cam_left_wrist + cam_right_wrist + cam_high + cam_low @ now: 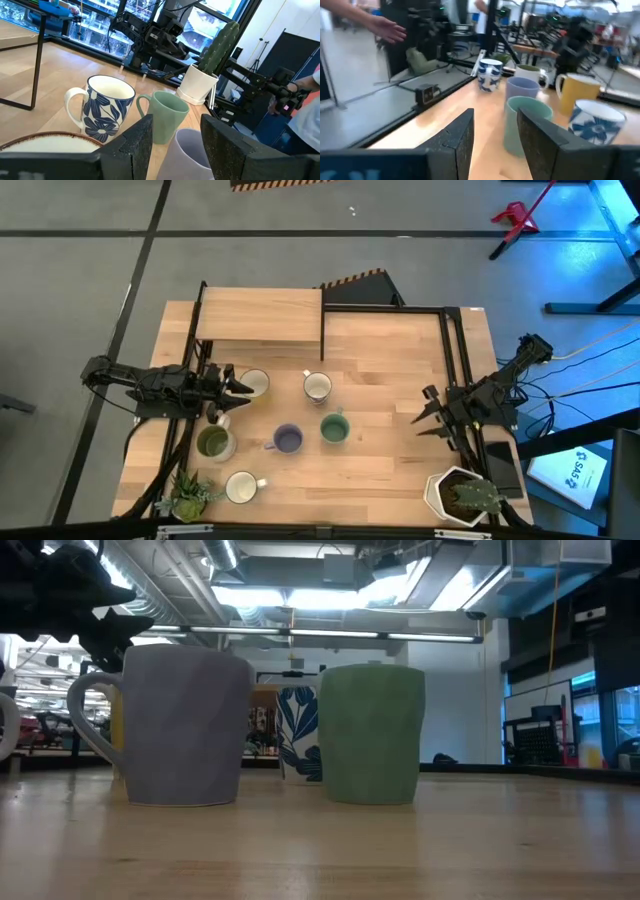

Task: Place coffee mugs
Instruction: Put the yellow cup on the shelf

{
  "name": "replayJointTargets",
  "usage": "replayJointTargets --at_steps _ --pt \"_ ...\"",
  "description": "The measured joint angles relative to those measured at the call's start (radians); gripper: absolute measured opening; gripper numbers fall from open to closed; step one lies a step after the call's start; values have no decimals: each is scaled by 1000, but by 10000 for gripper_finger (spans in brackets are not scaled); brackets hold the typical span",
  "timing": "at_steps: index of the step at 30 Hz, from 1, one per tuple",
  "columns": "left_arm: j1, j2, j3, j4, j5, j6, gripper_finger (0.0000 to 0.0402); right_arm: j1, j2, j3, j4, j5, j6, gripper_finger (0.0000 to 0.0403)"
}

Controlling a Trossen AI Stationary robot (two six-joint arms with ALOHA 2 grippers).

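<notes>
Six mugs stand on my table, and as far as I can judge none is in either pincer, so whatever placing remains has yet to start from here. From above I count the pale yellow mug point(253, 384) just beside my left gripper point(240, 385), the olive green mug point(214, 442) below it, a white mug point(241, 487) near the small green plant point(188, 495), the blue-flowered white mug point(317, 387) mid-table, and the purple-blue mug point(288, 440) next to the sage green mug point(334, 427). All sit upright and apart from one another. Where they are meant to end up I cannot tell.

My left gripper's fingers stand parted and empty, hovering over the yellow mug's rim, as the left wrist view shows. My right gripper point(428, 416) is moving well apart at the table's right side, near the white cactus pot point(440, 494), fingers likewise spread with nothing between them.

Only the overhead and right wrist views give all six mugs. At table level the purple-blue and sage green mugs hide nearly everything behind them. Both my wrist views show a person's hand point(387, 27) beyond the table.
</notes>
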Motion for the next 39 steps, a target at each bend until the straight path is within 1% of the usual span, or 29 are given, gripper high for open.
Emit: replayJointTargets --at_steps 3,5,10,13,18,21,24,26,31,36,39 --pt "0 0 0 0 0 0 159 0 0 0 13 2 121 143" --pt "0 0 0 0 0 0 159 0 0 0 14 21 146 143" --pt "0 0 0 0 -7 1 159 1 0 0 31 184 181 143" --pt "0 0 0 0 -28 1 159 0 0 0 70 228 231 143" --pt "1 0 0 5 -76 -3 159 1 0 0 77 291 244 143" --pt "0 0 0 9 -79 -7 159 1 0 0 76 387 256 143" --pt "0 0 0 28 -79 -15 159 0 0 0 77 453 281 143" --pt "0 0 0 27 -79 -52 159 0 0 0 77 470 281 143" --pt "0 0 0 28 -79 -162 159 0 0 0 75 472 281 143" --pt "0 0 0 34 -79 -189 159 0 0 0 70 474 281 143" --pt "0 0 0 33 -98 -168 159 0 0 0 73 474 290 143"
